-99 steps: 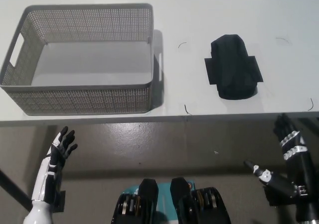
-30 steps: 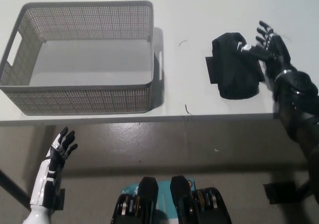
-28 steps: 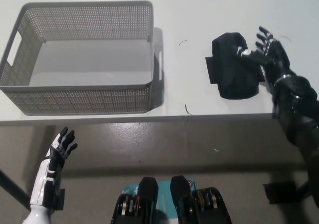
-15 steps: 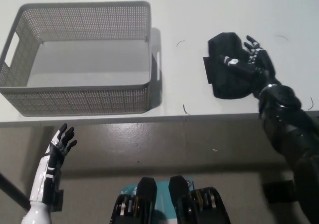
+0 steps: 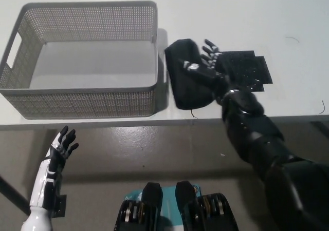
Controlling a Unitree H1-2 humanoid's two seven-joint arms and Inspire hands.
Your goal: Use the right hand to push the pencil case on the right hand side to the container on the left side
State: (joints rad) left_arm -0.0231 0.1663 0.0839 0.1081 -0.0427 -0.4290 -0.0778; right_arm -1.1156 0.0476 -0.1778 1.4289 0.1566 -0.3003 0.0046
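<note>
My left hand (image 5: 60,148) hangs below the table's (image 5: 298,15) front edge, fingers apart, holding nothing. The container (image 5: 82,56) sits by the table's left edge. The pencil case (image 5: 186,82), well apart from it a moment ago, now lies just beside its right wall, so the push looks nearly done. My right hand (image 5: 208,69) presses its right side, fingers spread, gripping nothing. A dark flat mat (image 5: 247,69) lies uncovered behind.

The pencil case (image 5: 186,74) lies on the table (image 5: 288,15), just right of the container (image 5: 82,59), with the right hand (image 5: 208,69) on it.
</note>
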